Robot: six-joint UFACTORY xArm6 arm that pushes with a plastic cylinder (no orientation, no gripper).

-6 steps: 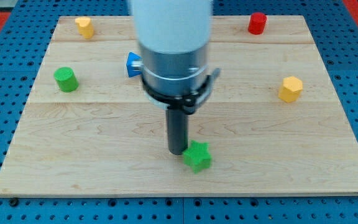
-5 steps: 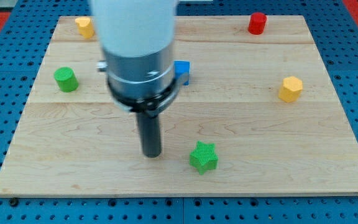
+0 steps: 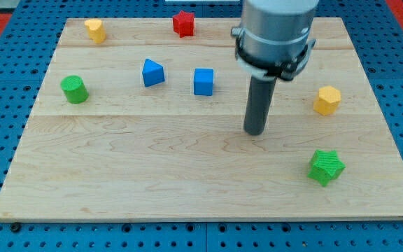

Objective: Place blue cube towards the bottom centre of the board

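The blue cube [image 3: 203, 81] sits on the wooden board [image 3: 117, 175] in its upper middle. My tip [image 3: 255, 131] touches the board to the right of the cube and lower, about two rod widths of bare wood apart from it. A blue triangular block [image 3: 152, 73] lies to the left of the cube.
A green star block [image 3: 325, 167] lies at the lower right. A green cylinder [image 3: 74, 89] is at the left, a yellow block [image 3: 94, 29] at the top left, a red star [image 3: 183, 23] at the top middle, a yellow hexagonal block [image 3: 327, 100] at the right.
My tip has moved from the lower middle to the right and up. The green star now lies farther right. The blue cube and triangle are now uncovered.
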